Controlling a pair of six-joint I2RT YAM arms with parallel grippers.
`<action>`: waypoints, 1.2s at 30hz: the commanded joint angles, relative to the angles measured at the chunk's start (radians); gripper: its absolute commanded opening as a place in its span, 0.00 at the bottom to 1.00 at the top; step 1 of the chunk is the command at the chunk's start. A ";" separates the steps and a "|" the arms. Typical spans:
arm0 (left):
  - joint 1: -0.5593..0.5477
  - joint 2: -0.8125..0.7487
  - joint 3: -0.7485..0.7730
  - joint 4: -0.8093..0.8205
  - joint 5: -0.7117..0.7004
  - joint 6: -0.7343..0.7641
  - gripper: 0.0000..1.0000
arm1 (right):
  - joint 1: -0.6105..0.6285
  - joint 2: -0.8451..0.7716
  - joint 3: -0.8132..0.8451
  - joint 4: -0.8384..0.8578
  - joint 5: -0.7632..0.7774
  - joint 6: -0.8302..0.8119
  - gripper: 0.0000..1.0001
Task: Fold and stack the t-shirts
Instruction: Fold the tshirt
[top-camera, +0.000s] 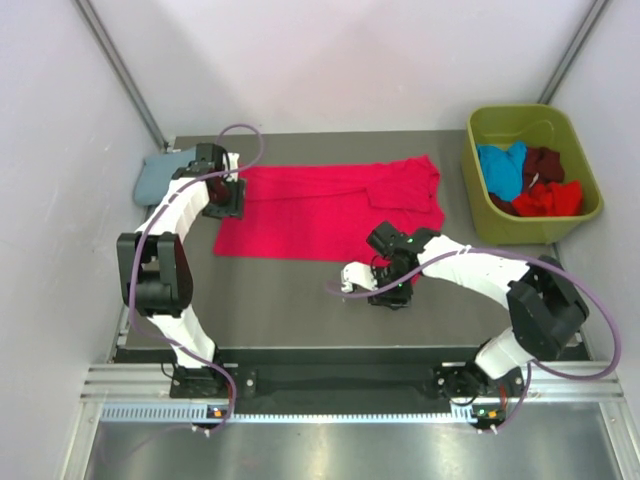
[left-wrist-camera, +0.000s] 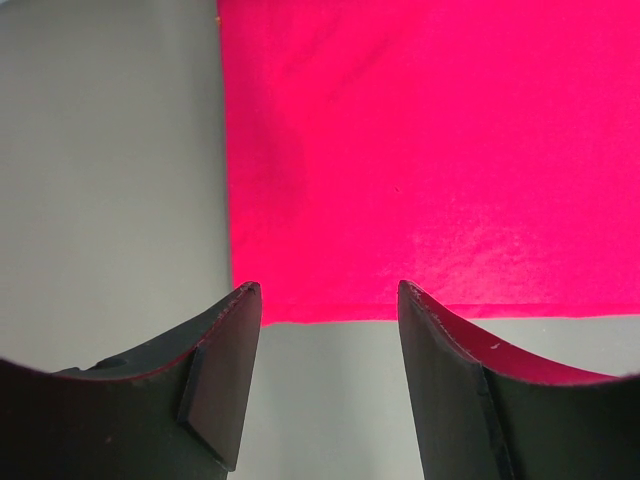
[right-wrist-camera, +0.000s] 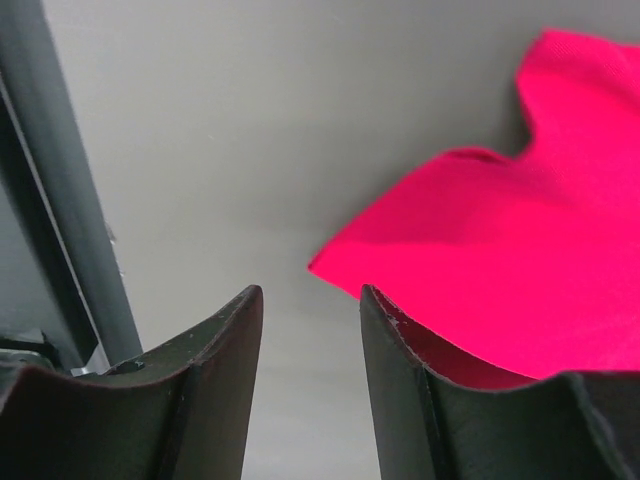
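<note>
Top external view takes in the whole bench (top-camera: 280, 300). Across its far half lies the crimson t-shirt (top-camera: 310, 210), spread flat with its long axis running left to right. Its left end is a straight edge, and its right end carries a folded-over layer reaching toward the olive-green bin (top-camera: 515, 112) at the far right corner. In that bin sit a bright blue t-shirt (top-camera: 500, 168), a maroon t-shirt (top-camera: 543, 162) and a red t-shirt (top-camera: 548, 200), bunched together. The left arm (top-camera: 155, 270) reaches to the crimson shirt's left edge, and the right arm (top-camera: 540, 300) bends in toward its near right corner. A folded blue-grey t-shirt (top-camera: 160, 178) rests at the far left corner, just behind the left arm's wrist. Only this view shows the bin and the blue-grey shirt. The left wrist view gives the close detail: the left jaws stand well apart with bare bench between them, and the shirt's near left corner lies just beyond the tips. The right wrist view shows the right jaws with a narrower gap and nothing in it. A pointed flap of crimson cloth lies just past that gap and runs behind the right-hand finger, though whether it touches the finger cannot be told.
</note>
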 joint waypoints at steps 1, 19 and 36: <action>0.012 0.000 0.038 0.002 -0.001 -0.004 0.62 | 0.036 0.002 0.004 0.002 -0.016 0.007 0.45; 0.026 0.007 0.052 -0.014 0.001 -0.018 0.62 | 0.036 0.138 -0.066 0.105 0.048 0.051 0.37; 0.210 -0.077 -0.057 -0.149 0.099 -0.121 0.61 | 0.007 0.056 -0.030 0.175 0.171 0.148 0.00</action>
